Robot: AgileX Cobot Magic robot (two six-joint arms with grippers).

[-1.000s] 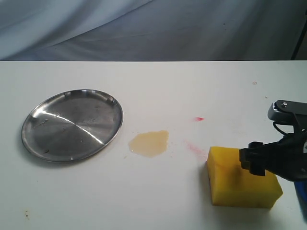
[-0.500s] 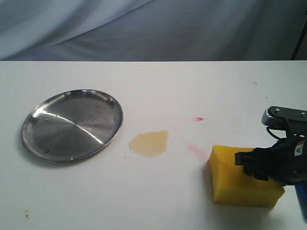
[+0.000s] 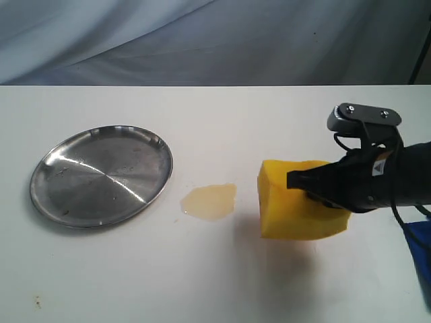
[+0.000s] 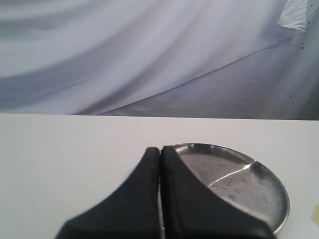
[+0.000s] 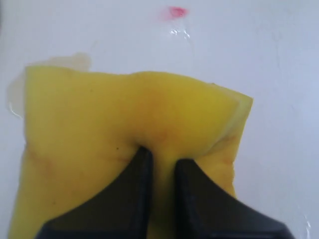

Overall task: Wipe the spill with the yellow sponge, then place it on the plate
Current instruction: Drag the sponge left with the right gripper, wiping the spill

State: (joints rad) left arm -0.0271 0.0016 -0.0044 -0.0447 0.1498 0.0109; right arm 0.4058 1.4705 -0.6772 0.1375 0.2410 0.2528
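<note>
from the right wrist, the yellow sponge (image 5: pixel 89 114) hides most of the spill (image 5: pixel 79 60).

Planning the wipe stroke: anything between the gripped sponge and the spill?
Nothing visible. The right gripper is shut on the yellow sponge, and only a bare strip of table separates it from the spill. The plate lies on the spill's far side.
</note>
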